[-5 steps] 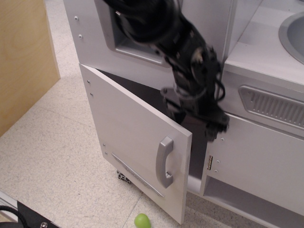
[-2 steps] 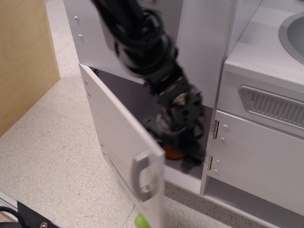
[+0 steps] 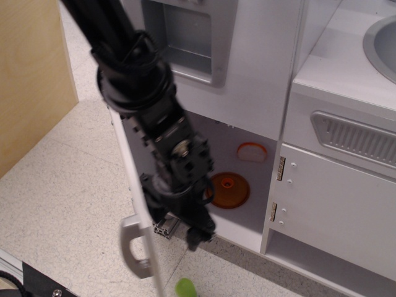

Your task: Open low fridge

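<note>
The low fridge (image 3: 260, 216) stands wide open. Its white-grey door (image 3: 137, 192) has swung out to the left and shows nearly edge-on, with the curved silver handle (image 3: 132, 247) on its outer side. The white interior holds an orange disc (image 3: 228, 189) and a smaller orange-and-white disc (image 3: 252, 151). My black gripper (image 3: 193, 237) hangs just inside the door, low in front of the opening. Its jaws are wide open and hold nothing.
A door with a recessed grey dispenser niche (image 3: 185, 37) sits above the fridge. A green ball (image 3: 184, 288) lies on the floor below the door. A wooden panel (image 3: 31, 74) stands at the left, and a cabinet (image 3: 334, 210) with a sink (image 3: 383, 43) at the right.
The door has swung from half open to wide open, leftward. My arm moved left and down with it, uncovering the interior and the orange discs.
</note>
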### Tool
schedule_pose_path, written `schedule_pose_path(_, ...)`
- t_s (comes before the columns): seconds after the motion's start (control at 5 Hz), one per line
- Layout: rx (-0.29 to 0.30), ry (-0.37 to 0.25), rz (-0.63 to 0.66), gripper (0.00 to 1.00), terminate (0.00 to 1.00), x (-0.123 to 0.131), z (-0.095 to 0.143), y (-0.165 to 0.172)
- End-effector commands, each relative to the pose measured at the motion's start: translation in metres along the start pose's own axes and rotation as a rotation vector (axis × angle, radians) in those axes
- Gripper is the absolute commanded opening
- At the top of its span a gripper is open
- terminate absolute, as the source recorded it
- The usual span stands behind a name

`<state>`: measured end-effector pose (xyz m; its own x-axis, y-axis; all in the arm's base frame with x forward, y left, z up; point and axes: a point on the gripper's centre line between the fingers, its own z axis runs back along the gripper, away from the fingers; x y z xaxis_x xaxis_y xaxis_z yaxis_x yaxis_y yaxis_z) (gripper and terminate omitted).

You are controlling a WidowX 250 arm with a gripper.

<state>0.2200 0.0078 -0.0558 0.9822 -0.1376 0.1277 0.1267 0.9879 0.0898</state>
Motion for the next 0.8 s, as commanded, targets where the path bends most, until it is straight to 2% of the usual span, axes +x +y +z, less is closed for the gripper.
schedule_pose_path(0.0, 0.050, -0.013, 0.001, 1.00, 0.00, -0.026, 0.011, 0.051)
schedule_pose_path(0.2, 0.091, 0.010, 0.034, 1.00, 0.00, -0.038, -0.001, 0.082)
schedule_pose_path(0.4, 0.160, 0.022, 0.085, 1.00, 0.00, -0.048, -0.002, 0.104)
schedule_pose_path(0.6, 0.160, 0.022, 0.085, 1.00, 0.00, -0.048, -0.002, 0.104)
